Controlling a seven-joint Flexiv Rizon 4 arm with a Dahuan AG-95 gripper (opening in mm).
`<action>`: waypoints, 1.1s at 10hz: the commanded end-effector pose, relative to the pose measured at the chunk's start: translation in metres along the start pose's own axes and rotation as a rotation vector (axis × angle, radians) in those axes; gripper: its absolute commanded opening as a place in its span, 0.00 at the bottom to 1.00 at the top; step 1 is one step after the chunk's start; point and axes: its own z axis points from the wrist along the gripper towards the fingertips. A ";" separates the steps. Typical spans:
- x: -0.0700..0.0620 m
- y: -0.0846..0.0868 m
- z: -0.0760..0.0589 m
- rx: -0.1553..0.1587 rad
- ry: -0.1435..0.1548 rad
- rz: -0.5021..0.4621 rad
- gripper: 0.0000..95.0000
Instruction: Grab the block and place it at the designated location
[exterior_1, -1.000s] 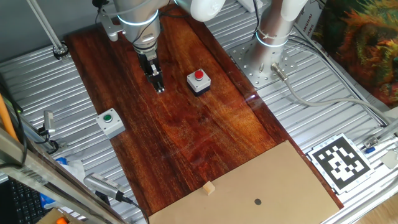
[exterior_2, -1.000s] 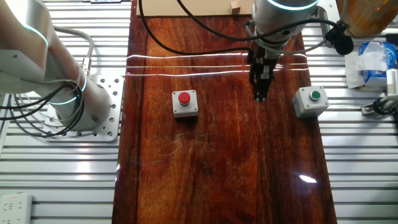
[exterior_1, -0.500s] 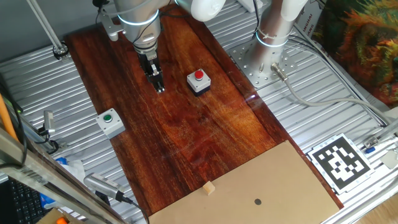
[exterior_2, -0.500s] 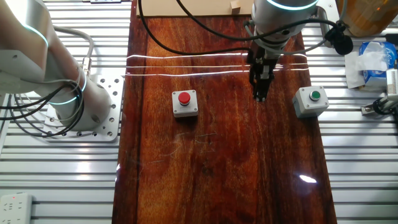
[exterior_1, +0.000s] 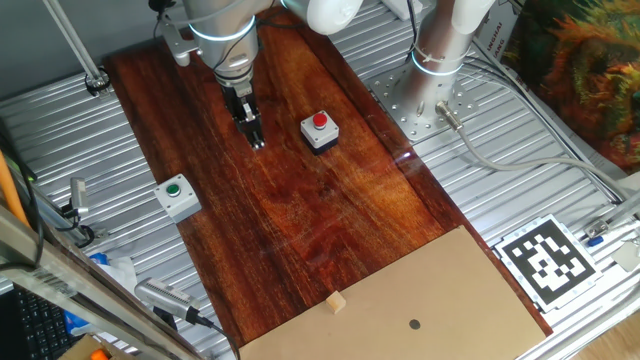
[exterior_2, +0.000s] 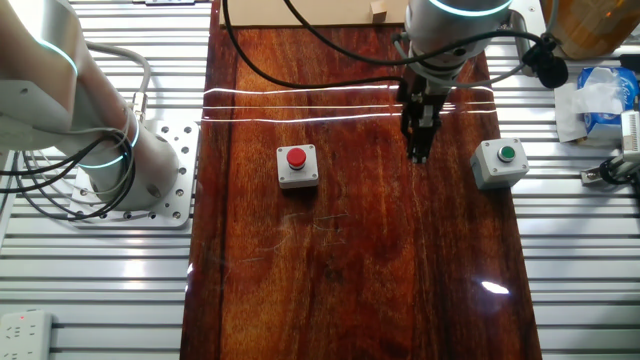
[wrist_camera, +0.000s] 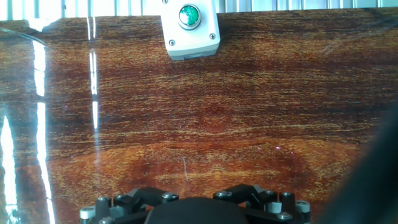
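I see a dark reddish wooden worktop (exterior_1: 330, 210) carrying a grey box with a red button (exterior_1: 319, 131) and a grey box with a green button (exterior_1: 177, 196), well apart. At one end lies a flat tan cardboard sheet (exterior_1: 470, 290). On that sheet sit a tiny light-tan wooden cube (exterior_1: 336, 302) and, near it, a small dark round dot (exterior_1: 415, 323).

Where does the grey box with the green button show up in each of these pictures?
One fixed view: green button box, left of the wooden board's middle.
The other fixed view: it sits right of centre, beside the gripper.
Hand view: top centre.
Shared landmark: the dark wooden board.
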 end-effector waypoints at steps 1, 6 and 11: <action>0.000 0.000 0.000 0.021 -0.068 0.149 0.00; 0.000 0.000 0.000 0.004 -0.007 0.168 0.00; 0.000 0.000 0.000 -0.007 0.000 0.147 0.00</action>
